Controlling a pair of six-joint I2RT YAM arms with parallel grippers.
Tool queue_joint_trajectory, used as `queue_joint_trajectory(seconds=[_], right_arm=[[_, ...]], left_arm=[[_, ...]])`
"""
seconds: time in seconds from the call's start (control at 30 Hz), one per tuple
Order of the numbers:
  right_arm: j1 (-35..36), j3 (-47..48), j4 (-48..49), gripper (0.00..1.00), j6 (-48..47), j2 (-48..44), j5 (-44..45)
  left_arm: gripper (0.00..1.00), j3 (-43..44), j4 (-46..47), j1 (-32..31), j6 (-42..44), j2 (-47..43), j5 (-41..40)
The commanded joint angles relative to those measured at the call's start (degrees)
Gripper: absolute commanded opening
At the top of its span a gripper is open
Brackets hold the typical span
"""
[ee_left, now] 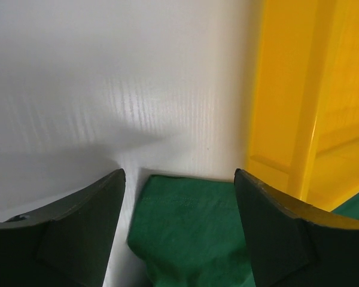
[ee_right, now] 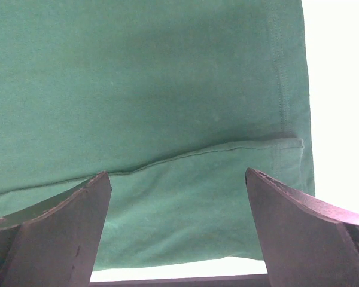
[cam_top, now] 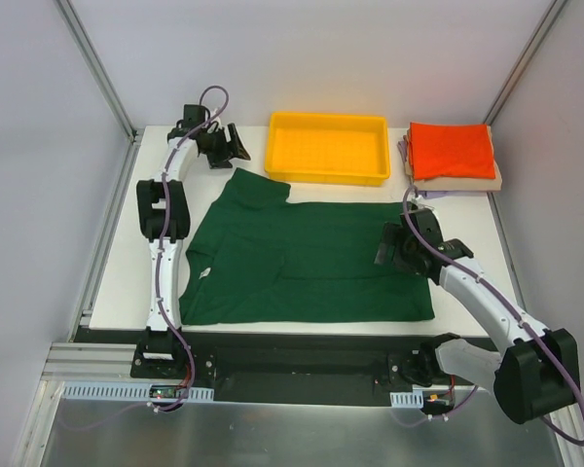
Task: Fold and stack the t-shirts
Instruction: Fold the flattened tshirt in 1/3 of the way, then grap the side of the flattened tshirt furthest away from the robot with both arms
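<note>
Green cloth, dark and plain: the green t-shirt (cam_top: 311, 258) lies spread on the white table (cam_top: 127, 282), collar end toward the left arm, hem toward the right arm, one sleeve (ee_left: 185, 233) pointing at the far edge. I judge the step in hand to be the folding of this shirt, this one not yet stacked. The right wrist view shows a lapped layer (ee_right: 197, 209) along the near side, so one fold appears to be in already. The left gripper (cam_top: 226, 146) hovers at the sleeve tip, jaws apart, cloth showing between and below them, nothing pinched that I can see. The right gripper (cam_top: 394, 248) hangs over the hem end (ee_right: 281, 89), jaws wide apart, holding nothing. Next move, as I read it: each gripper must drop to the table and nip only cloth, then carry its end toward the middle. Edges to mind: the yellow tray (cam_top: 326, 177) stands just beside the sleeve (its wall fills the left wrist view's right side), so little room there. There is bare table to the left of it. The shirt's near edge lies close to the table's near edge. The finished stack, orange-red shirt (cam_top: 452, 150) on a tan one (cam_top: 457, 183), sits at the far right corner, well apart.
</note>
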Motion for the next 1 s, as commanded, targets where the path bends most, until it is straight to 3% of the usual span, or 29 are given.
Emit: queue_joint_trajectory(seconds=[0.0, 0.2, 0.43, 0.67, 0.97], right_arm=[[-0.32, 0.12, -1.17, 0.96, 0.00, -1.89, 0.08], [-0.32, -0.49, -1.18, 0.96, 0.00, -2.42, -0.53], [-0.32, -1.11, -1.09, 0.96, 0.35, -3.21, -0.36], [-0.32, -0.67, -1.17, 0.96, 0.87, -3.74, -0.53], [-0.50, -0.15, -1.62, 0.96, 1.05, -4.36, 0.61]], left_arm=[[0.70, -5.23, -1.18, -2.19, 1.55, -2.81, -1.77], [0.61, -7.17, -6.18, -4.74, 4.73, -4.75, -15.83], [0.49, -4.28, -8.47, -5.35, 4.89, -2.91, -18.48], [0.38, -4.45, -9.70, -7.81, 5.51, -3.35, -26.91], [0.00, -4.10, -10.14, -7.90, 4.99, -3.26, -29.20]])
